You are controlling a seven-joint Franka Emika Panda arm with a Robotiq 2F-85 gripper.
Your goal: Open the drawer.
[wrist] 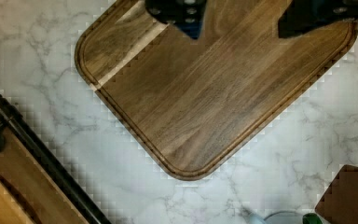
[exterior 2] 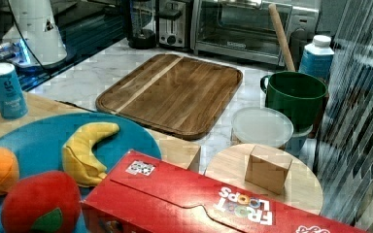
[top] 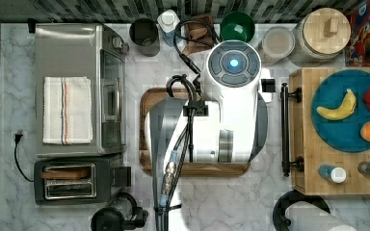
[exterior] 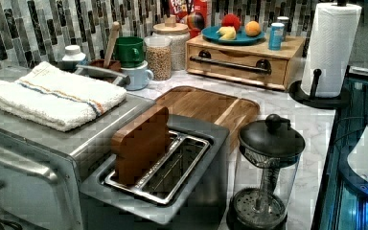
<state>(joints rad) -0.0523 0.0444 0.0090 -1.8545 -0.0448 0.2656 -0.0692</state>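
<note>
Hovering over the tray (wrist: 205, 88), the claw (wrist: 240, 21), fingers wide apart, should straddle the shut drawer's (exterior: 242, 62) handle (wrist: 42, 158) squarely before pulling.

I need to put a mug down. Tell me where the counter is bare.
The brown tray is bare. Free marble lies between it and the drawer, in front of the black handle. The back row is crowded: green cup, jars, bottle. The drawer box top holds a blue plate and shakers.
</note>
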